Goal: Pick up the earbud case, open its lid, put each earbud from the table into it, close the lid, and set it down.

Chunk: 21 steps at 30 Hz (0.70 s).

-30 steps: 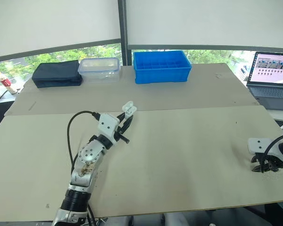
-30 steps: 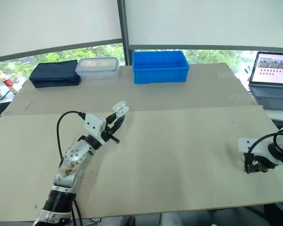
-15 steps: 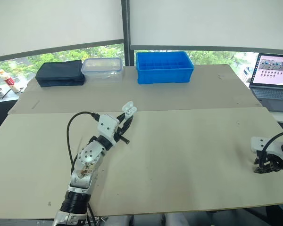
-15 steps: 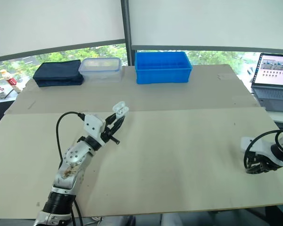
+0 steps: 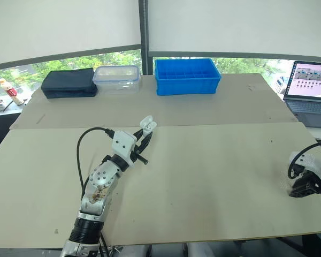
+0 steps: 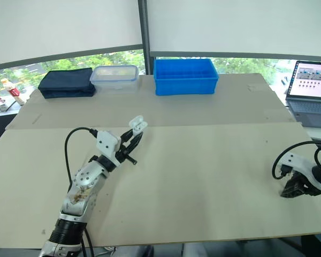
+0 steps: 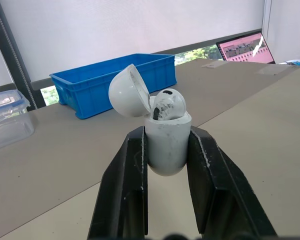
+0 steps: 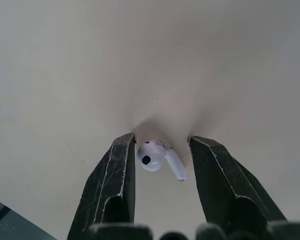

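My left gripper [image 5: 144,136] is shut on the white earbud case [image 7: 167,139], holding it upright above the middle-left of the table. The case's lid [image 7: 128,93] is tipped back open, and one white earbud [image 7: 169,104] sits in the case. At the table's right edge my right gripper [image 5: 301,189] points down at the tabletop. It is open, with its fingers [image 8: 112,175] standing on either side of a second white earbud [image 8: 157,156] that lies on the table. Small gaps show between this earbud and both fingers.
Along the back of the table [image 5: 214,160] stand a blue bin [image 5: 186,76], a clear lidded container [image 5: 115,78] and a dark pouch [image 5: 68,83]. An open laptop [image 5: 310,85] sits at the far right, and a small bottle [image 5: 8,92] at the far left.
My right gripper has shifted slightly right and turned at the wrist over the table edge. The left gripper still holds the open case in the same place.
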Tool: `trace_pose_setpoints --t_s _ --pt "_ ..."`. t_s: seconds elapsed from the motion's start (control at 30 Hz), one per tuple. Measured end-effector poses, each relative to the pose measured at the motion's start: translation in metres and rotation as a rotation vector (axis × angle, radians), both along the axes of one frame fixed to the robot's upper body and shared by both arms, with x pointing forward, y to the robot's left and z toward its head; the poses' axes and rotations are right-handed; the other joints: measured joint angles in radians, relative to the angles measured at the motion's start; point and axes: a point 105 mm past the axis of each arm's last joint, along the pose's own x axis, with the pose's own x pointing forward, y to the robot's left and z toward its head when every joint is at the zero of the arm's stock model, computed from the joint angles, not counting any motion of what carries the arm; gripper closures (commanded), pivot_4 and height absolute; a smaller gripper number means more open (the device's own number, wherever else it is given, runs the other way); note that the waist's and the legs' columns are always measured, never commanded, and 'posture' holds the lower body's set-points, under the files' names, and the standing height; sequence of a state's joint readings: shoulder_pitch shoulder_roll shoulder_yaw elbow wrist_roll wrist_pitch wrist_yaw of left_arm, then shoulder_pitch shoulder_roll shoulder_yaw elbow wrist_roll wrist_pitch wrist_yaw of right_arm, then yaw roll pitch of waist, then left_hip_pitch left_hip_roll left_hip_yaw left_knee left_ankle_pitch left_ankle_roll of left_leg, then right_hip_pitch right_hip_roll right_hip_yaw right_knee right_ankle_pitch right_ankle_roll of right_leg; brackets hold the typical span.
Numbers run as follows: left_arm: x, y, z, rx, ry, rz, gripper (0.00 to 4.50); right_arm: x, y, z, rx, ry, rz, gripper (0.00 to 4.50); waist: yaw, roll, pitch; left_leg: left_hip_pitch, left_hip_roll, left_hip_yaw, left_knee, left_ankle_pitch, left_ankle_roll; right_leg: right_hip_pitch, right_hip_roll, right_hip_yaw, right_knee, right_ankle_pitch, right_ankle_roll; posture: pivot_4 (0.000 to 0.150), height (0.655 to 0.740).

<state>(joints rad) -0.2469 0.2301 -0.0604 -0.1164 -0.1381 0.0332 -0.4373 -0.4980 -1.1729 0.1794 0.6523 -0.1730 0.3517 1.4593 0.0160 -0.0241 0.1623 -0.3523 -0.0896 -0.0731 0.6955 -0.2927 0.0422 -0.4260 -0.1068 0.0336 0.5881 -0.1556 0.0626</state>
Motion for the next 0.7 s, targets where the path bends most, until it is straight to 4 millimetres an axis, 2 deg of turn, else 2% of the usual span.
trace_pose_setpoints --t_s 0.13,0.27,0.33,0.43,0.57,0.7 --pt "-0.003 0.001 -0.006 0.004 0.017 0.000 3.91 0.014 0.007 0.006 0.096 -0.038 -0.123 2.59 -0.010 0.001 0.000 0.000 0.000 0.001 0.000 0.000 0.000 -0.001 0.000 0.001 0.000 0.000 0.000 0.150 0.7400" --pt "-0.004 0.001 -0.006 0.004 0.016 0.000 3.91 0.026 0.010 0.023 0.127 -0.089 -0.157 2.59 -0.010 0.006 0.001 -0.001 0.000 0.001 -0.002 0.000 0.000 -0.003 0.000 0.001 0.000 0.000 0.000 0.150 0.7400" --pt "-0.004 0.001 -0.006 0.002 0.016 -0.001 3.91 0.026 0.007 0.025 0.120 -0.095 -0.164 2.59 -0.007 0.006 0.001 -0.002 0.000 0.001 -0.002 0.000 0.000 -0.004 0.000 0.000 0.000 0.000 0.000 0.150 0.7400" --pt "-0.004 0.000 -0.006 0.000 0.016 -0.001 3.91 0.021 0.003 0.018 0.102 -0.071 -0.149 2.59 -0.002 0.006 0.001 -0.002 -0.001 0.001 -0.001 0.000 0.000 -0.003 -0.001 0.001 0.000 0.000 0.000 0.150 0.7400" --pt "-0.004 0.001 -0.006 0.001 0.016 -0.001 3.91 0.002 -0.007 0.011 0.038 -0.017 -0.033 2.59 -0.005 0.008 0.001 -0.002 -0.001 0.001 -0.001 0.000 0.000 -0.004 -0.001 0.001 0.000 0.000 0.001 0.150 0.7400" --pt "-0.004 0.000 -0.006 0.000 0.016 -0.002 3.91 -0.001 -0.007 0.018 -0.025 -0.045 0.166 2.59 -0.021 0.009 0.001 -0.001 -0.001 0.002 -0.001 0.000 0.000 -0.004 0.000 0.002 0.002 -0.001 0.001 0.150 0.7400"
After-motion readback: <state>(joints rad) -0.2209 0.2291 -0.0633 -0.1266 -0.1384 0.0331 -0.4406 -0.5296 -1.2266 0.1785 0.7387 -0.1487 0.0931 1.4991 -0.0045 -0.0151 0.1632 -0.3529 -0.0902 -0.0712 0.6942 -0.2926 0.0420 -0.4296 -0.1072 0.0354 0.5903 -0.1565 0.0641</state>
